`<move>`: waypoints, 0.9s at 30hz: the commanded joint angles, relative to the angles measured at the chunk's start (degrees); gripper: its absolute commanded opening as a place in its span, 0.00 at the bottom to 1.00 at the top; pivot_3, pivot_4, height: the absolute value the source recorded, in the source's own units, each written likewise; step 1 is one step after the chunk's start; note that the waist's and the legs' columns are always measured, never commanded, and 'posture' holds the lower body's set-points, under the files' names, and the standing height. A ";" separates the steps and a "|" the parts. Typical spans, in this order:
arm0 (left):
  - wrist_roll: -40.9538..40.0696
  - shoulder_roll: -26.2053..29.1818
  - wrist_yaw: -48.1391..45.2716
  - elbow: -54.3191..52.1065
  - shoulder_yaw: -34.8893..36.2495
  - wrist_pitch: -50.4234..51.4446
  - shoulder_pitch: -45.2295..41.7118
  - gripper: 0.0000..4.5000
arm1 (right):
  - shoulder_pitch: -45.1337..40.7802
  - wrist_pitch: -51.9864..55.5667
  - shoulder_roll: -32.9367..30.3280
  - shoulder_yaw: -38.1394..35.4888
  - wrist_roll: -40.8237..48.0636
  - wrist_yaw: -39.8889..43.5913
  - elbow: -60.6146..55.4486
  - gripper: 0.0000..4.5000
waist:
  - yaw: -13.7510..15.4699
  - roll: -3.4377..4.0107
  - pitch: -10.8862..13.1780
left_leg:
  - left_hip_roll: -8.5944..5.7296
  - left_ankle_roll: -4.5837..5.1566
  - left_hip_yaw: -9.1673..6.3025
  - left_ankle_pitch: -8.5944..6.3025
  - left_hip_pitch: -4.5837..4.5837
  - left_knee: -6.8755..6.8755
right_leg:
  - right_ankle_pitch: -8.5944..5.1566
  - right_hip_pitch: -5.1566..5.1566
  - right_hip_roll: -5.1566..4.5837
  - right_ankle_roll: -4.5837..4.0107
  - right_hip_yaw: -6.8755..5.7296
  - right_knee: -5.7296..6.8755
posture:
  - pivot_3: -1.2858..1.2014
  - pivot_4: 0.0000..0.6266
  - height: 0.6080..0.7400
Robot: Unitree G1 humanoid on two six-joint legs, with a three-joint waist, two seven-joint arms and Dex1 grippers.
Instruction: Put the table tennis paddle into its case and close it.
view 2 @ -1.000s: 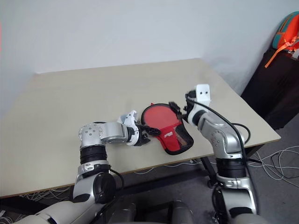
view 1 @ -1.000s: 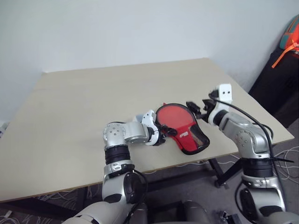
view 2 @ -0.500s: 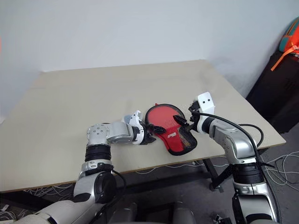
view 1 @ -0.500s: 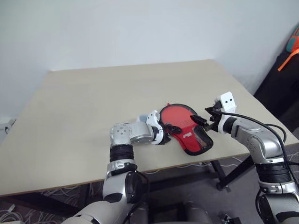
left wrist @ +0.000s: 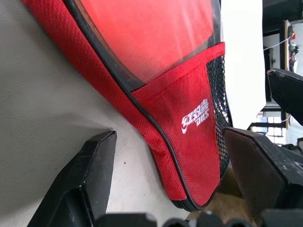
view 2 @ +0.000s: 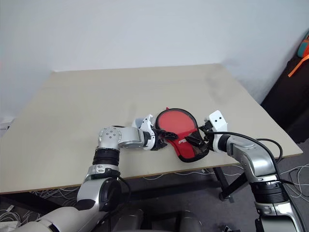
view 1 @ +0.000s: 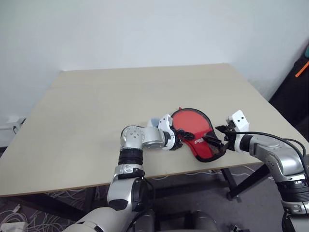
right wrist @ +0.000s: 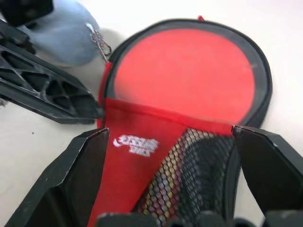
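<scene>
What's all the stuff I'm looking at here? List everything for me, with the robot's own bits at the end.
case: one, red with black edging, white print, black mesh and a clear window; flat near the table's front edge, between the two grippers.
table tennis paddle: one, red face showing through the case's clear window.
pale blue-grey thing with a small metal chain: one, on the table beside the case; what it is I cannot tell.
table: one, pale beige top.
cables: several, pale, on the floor under the table.
black bag with orange strap: one, against the wall on the right.
left gripper: black fingers, open, at the case's left edge.
right gripper: black fingers, open, over the mesh end.
</scene>
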 commanded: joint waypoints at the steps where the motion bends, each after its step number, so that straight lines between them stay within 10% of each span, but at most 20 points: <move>1: 0.71 -9.78 -1.45 4.26 -2.25 0.14 -3.35 0.84 | -0.85 -1.83 0.39 -2.66 -0.75 -1.62 0.02 1.00 | 0.04 0.00 0.00 | -0.07 0.01 -0.05 0.00 -0.01 0.00 | -0.02 0.03 -0.05 0.03 -0.04 0.00 | 0.52 0.00 0.88; 27: 1.56 -9.66 -12.71 13.89 -6.11 -5.81 -6.30 0.84 | 0.50 -3.18 3.06 -5.73 1.43 -2.61 -2.64 1.00 | -0.38 0.00 0.03 | -0.55 0.36 -0.48 -0.07 -0.01 0.05 | -0.13 0.48 -0.77 0.36 -0.72 -0.10 | 0.52 0.00 0.88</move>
